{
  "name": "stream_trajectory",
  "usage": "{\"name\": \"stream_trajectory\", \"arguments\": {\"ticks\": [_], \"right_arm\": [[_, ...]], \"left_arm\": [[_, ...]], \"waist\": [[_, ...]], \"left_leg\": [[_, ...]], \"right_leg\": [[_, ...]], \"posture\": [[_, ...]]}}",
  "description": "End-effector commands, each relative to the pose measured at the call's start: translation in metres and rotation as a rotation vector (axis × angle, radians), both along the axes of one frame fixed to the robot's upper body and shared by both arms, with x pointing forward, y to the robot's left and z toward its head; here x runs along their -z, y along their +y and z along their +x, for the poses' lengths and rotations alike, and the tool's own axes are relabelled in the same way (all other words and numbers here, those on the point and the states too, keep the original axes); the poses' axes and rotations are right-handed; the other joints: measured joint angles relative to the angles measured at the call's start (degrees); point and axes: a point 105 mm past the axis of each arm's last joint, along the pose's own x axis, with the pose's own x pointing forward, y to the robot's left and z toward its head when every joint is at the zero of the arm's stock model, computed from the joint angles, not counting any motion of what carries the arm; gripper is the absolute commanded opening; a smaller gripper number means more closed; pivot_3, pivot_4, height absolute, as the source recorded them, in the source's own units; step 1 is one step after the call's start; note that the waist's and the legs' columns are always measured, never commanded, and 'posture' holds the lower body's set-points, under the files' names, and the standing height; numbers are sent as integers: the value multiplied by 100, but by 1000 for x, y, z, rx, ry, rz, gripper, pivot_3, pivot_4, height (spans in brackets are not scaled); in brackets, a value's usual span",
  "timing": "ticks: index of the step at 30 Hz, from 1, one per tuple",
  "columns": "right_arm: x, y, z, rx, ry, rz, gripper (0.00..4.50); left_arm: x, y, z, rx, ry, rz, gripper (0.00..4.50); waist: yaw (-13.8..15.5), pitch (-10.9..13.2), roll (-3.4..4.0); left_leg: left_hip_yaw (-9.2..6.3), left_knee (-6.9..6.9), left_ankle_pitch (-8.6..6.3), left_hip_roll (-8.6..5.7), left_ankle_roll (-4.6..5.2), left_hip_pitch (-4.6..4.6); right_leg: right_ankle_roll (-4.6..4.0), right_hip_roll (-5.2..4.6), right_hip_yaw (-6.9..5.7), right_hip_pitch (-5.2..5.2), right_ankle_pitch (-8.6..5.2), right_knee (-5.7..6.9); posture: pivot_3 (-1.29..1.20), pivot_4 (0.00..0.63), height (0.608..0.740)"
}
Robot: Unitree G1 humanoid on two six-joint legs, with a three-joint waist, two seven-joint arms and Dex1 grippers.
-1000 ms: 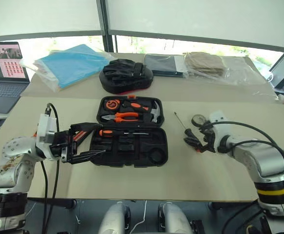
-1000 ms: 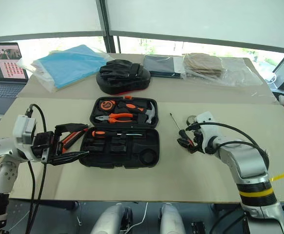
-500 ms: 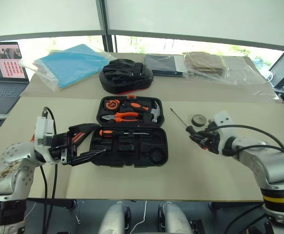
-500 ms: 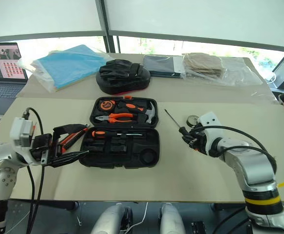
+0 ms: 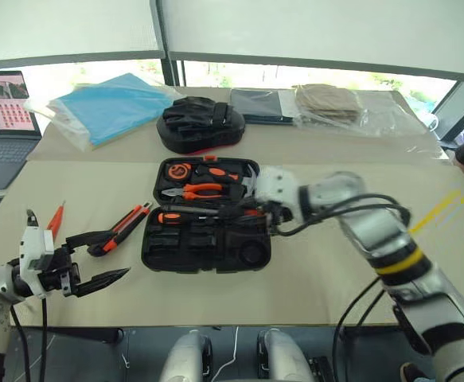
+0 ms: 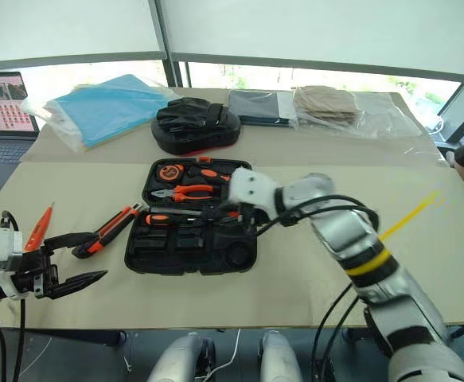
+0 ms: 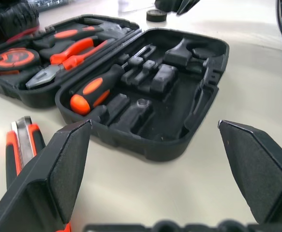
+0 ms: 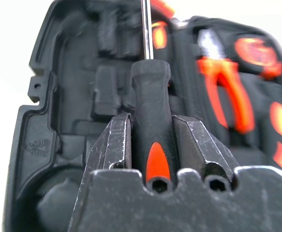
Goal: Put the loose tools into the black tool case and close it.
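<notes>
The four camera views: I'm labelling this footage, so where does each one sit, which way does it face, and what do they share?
Left eye and right eye views: on the head, looking forward and down over the table, both arms in frame.
Left wrist view: along the open left gripper toward the black tool case.
Right wrist view: along the right gripper, its fingers clamping a screwdriver above the case.
Shared: all four show the open case and its orange-handled pliers.

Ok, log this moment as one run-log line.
right gripper: shut on screwdriver, over open tool case | left gripper: open, empty | utility knife, tester screwdriver: on table
</notes>
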Motion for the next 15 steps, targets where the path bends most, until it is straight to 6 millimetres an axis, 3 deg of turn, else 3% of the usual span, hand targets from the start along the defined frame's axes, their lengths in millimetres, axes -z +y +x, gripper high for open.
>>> {"name": "stream_trajectory", "arguments": {"ticks": [1,15], "right_arm": [[4,-1,12,33,18,-73,1005],[25,4,16,70,88,-115,1005]], "left_arm": [[-10,-3,-5,7,-34,9,4500],[-14,-13,-5,17,-56,-6,4500]], "waist": [[-7,0,0],[-50,0,1]], "left_leg": [[2,-1,-1,-1,1,0],[2,-7,-6,2,-11,1]], "right_leg": [[0,-2,0,1,1,-2],[-4,1,-4,-7,1,10]], "posture": [[0,150,740],[0,150,740]]}}
